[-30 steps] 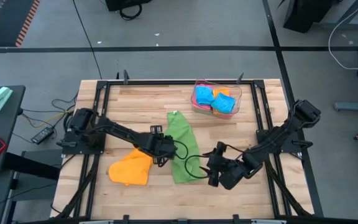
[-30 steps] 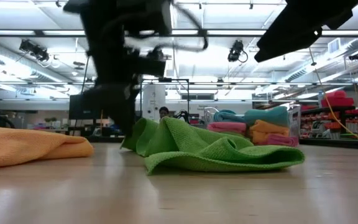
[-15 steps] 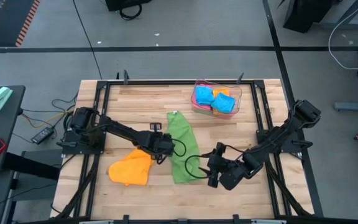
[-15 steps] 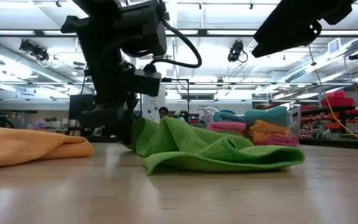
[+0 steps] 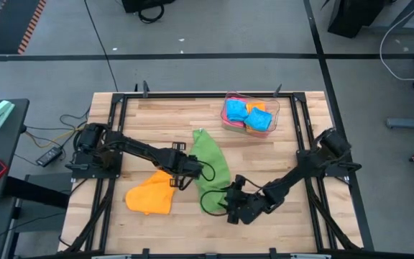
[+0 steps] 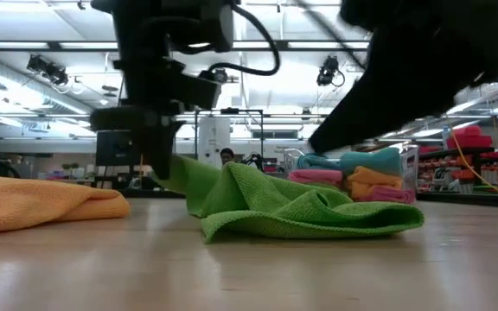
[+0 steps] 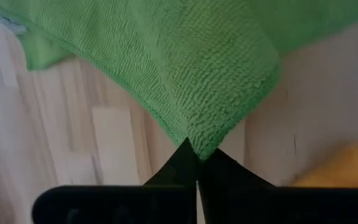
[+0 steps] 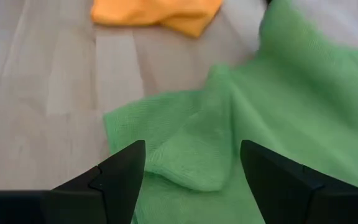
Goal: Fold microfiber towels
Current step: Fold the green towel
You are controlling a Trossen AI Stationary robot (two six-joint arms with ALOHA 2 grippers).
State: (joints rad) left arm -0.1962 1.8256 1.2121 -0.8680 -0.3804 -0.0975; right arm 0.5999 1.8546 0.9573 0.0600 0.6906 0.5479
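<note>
A green microfiber towel (image 5: 210,162) lies crumpled lengthwise in the middle of the table. My left gripper (image 7: 196,163) is shut on its left side (image 5: 192,173). An orange towel (image 5: 152,194) lies bunched to the left of it, near the front. My right gripper (image 8: 194,165) is open, low over the green towel's near end (image 5: 213,203), one finger on either side of a raised fold (image 8: 191,158). Whether it touches the cloth does not show. Blue, orange and pink towels sit in a clear tray (image 5: 273,108) at the back right. My left gripper pinches the green towel's left edge (image 7: 199,142) between its two fingertips, where the cloth is drawn up into a point. The fingers come from above, slanting down. That part (image 6: 180,173) is raised slightly off the table. The rest of the towel lies on the wood.
The black frame rails (image 5: 113,137) run along both sides of the tabletop. Bare wood shows at the far left (image 5: 157,119) and along the near edge (image 5: 192,234). The room beyond the table holds shelves with more towels.
My left gripper has shut on the green towel's left edge and raised it a little, pulling that edge up into a slope. My right gripper has come down and toward the table's left, to the towel's near end, and has stayed open.
</note>
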